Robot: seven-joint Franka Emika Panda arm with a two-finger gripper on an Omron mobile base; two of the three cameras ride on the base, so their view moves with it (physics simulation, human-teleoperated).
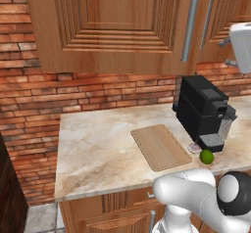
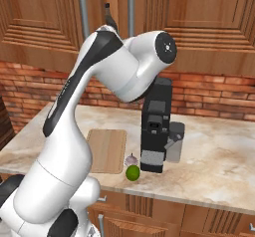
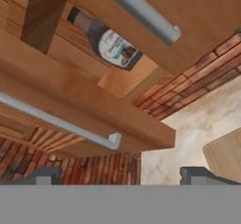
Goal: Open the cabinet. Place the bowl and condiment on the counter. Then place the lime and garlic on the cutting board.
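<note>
The cabinet fills the top of both base views, and in the hand view its two doors stand slightly ajar, with the bottle lying across the gap at upper centre. The main risk, as I judge it, is that the gap is too narrow: reaching in now could wedge the fingers against a door edge, or knock the bottle over on its shelf. A pull on one handle, at lower left of the hand view, could also slip off the smooth bar.

The counter runs across the middle of the base views, the board near its centre, beside the coffee machine. The lime sits at the counter's front edge in the right base view, the garlic touching it behind. I cannot see the bowl.

The arm rises and bends up to the doors. The gripper points into the gap from below, its jaws wide and empty.
</note>
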